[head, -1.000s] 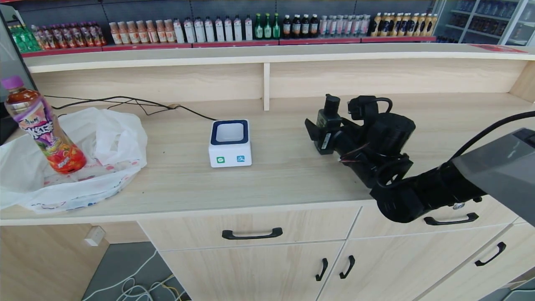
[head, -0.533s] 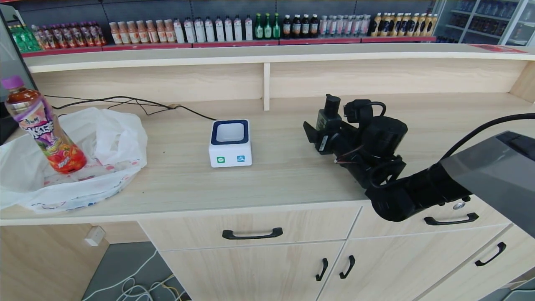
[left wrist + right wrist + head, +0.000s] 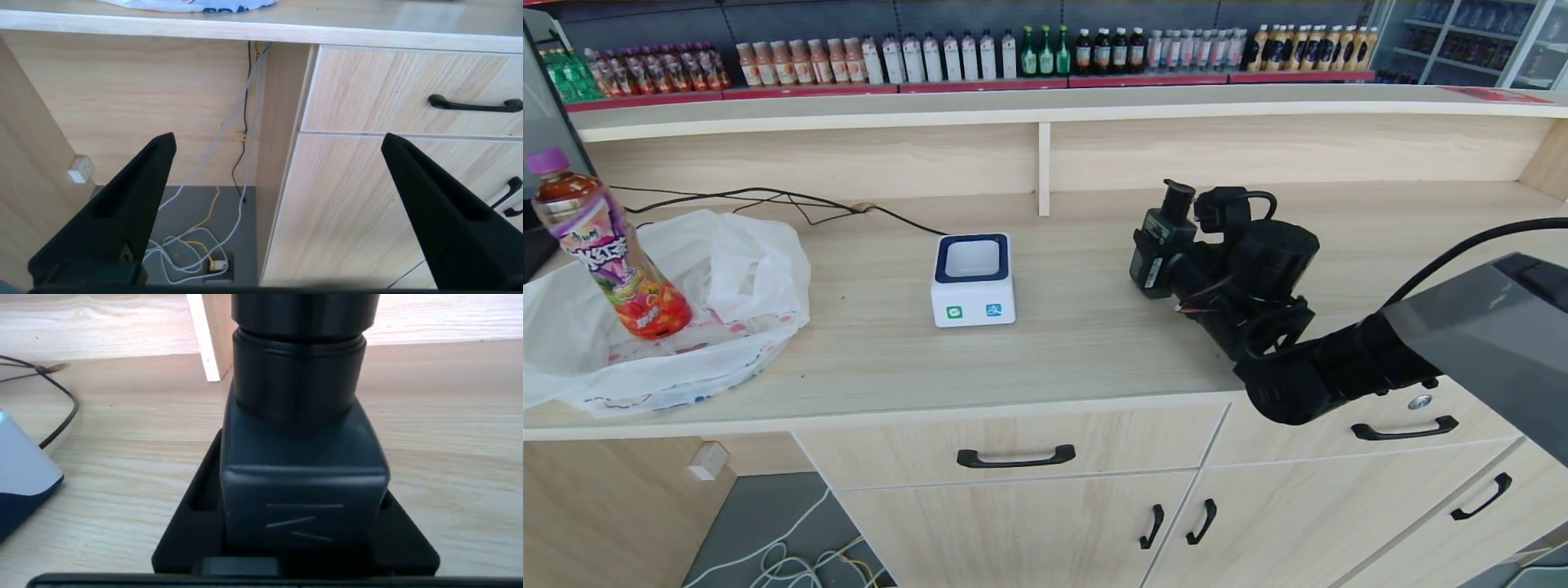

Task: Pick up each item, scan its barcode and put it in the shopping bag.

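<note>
In the head view, my right gripper (image 3: pixel 1152 265) is clamped on a dark bottle (image 3: pixel 1162 233), held tilted over the counter (image 3: pixel 1078 343) to the right of the scanner (image 3: pixel 972 280). Well to the left, a drink bottle (image 3: pixel 605 249) stands in the bag (image 3: pixel 743 269). In the left wrist view, my left gripper (image 3: pixel 278 147) hangs below the counter edge, facing a drawer (image 3: pixel 384 90), its fingers (image 3: pixel 122 212) spread wide around nothing. In the right wrist view, the dark bottle (image 3: pixel 298 465) sits squeezed in my grip, cap pointing away from the wrist, with the scanner's corner (image 3: pixel 16 482) nearby.
</note>
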Robot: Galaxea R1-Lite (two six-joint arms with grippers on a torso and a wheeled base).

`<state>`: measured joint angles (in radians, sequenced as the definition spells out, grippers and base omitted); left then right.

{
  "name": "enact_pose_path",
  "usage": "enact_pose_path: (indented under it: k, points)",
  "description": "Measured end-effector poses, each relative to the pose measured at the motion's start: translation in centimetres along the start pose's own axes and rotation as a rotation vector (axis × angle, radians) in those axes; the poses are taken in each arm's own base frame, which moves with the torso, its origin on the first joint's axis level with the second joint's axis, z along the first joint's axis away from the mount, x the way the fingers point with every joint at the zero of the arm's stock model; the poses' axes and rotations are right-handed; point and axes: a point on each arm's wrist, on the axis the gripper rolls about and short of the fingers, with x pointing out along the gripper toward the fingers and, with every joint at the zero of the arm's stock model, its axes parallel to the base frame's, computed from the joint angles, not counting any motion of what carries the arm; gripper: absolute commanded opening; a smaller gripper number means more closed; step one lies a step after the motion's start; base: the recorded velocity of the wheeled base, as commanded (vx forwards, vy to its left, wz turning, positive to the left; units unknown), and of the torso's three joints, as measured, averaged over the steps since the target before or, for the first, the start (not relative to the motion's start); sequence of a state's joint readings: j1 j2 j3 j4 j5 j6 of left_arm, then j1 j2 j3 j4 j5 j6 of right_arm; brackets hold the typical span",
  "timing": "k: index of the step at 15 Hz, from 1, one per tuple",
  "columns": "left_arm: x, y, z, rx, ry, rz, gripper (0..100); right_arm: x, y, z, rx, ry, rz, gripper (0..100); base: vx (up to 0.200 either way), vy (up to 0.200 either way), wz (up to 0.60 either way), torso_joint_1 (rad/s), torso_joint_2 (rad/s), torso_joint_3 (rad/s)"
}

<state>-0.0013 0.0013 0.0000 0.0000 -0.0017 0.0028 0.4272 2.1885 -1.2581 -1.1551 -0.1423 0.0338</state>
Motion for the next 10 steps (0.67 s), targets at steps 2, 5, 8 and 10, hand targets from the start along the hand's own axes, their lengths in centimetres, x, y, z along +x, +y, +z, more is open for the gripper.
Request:
enact_pose_path:
  k: [2,5,8,10]
  points:
    - [0.0,0.0,0.0,0.000,0.000,-0.001,100,0.3,-0.2,0.3,-0.001,0.004,-0.006,0,0.000,0.000,0.00,0.000,0.00,0.000]
    - [0.0,0.0,0.0,0.000,0.000,0.000,100,0.4,-0.2,0.8,0.002,-0.005,-0.005,0,0.000,0.000,0.00,0.000,0.00,0.000]
    - [0.0,0.0,0.0,0.000,0.000,0.000,100,0.3,-0.4,1.4,0.002,-0.012,0.008,0,0.000,0.000,0.00,0.000,0.00,0.000]
    - [0.0,0.0,0.0,0.000,0.000,0.000,100,0.0,-0.5,2.4,0.000,-0.027,0.014,0,0.000,0.000,0.00,0.000,0.00,0.000]
